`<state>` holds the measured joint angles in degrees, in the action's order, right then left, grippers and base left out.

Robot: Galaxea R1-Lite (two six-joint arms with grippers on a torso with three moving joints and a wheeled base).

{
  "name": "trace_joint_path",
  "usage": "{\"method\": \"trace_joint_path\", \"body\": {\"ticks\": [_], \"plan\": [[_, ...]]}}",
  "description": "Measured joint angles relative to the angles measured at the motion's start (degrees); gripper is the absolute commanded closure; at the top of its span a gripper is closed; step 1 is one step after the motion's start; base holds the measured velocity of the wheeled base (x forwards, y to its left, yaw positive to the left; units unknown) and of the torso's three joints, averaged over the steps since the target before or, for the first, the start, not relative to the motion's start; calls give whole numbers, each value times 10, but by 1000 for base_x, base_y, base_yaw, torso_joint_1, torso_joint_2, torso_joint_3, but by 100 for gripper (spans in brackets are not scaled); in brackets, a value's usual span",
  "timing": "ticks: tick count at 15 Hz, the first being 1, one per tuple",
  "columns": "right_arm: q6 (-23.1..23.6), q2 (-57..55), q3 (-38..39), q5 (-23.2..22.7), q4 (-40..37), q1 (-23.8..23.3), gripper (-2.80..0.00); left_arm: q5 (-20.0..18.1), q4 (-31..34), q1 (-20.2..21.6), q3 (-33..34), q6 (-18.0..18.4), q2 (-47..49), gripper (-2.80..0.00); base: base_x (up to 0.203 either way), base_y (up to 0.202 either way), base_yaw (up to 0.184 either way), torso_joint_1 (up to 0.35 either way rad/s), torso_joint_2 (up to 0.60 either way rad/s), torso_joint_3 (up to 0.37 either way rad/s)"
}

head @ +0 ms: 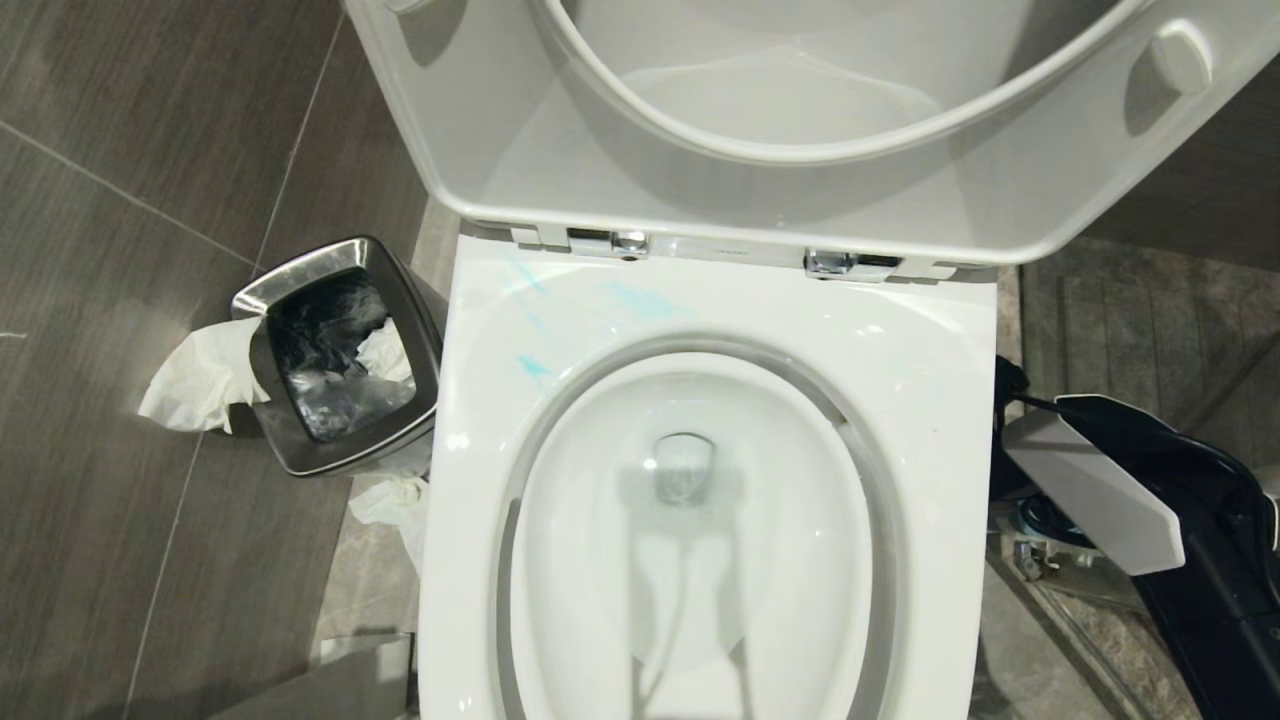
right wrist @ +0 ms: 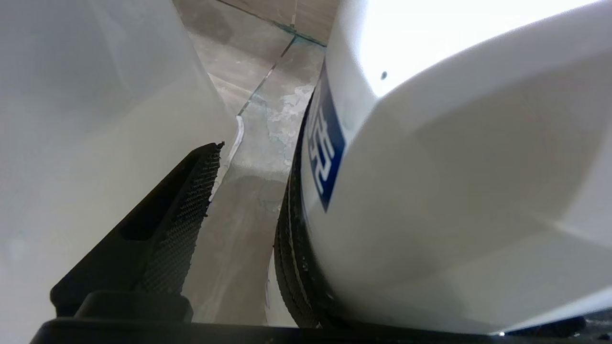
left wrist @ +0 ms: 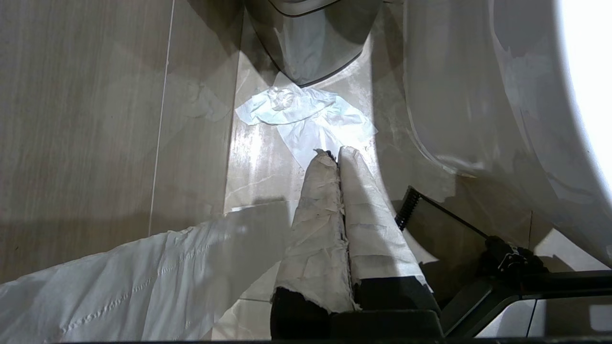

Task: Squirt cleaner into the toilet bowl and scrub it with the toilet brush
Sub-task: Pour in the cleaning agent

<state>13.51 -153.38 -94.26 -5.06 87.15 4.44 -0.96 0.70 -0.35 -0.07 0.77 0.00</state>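
Observation:
The toilet bowl [head: 930, 400] stands with seat and lid [head: 700, 190] raised, and water lies in its basin. Thin turquoise smears of cleaner [head: 535, 368] mark the back left of the rim. The toilet brush is out of view. My right arm [head: 1180, 520] reaches down beside the toilet's right side. There the right gripper [right wrist: 248, 186] is open over the floor, with an object between its fingers [right wrist: 181, 215]. The object is white with a blue label [right wrist: 430, 167]; I cannot tell what it is. My left gripper [left wrist: 334, 153] is shut, its paper-wrapped fingers empty, low by the toilet's left side.
A small steel bin [head: 340, 355] with a dark liner stands left of the toilet. White tissue [head: 195, 385] hangs over its edge and more tissue [left wrist: 306, 114] lies on the tiled floor. The toilet's outer wall [right wrist: 71, 119] stands close to the right gripper.

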Motion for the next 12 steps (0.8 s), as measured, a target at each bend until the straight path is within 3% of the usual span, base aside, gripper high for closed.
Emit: {"method": "trace_joint_path", "body": {"ticks": [12], "plan": [[2,-3,-7,1,0,0,-280,0,0,0,0,0,0,0,0,0,0,0,0,0]]}}
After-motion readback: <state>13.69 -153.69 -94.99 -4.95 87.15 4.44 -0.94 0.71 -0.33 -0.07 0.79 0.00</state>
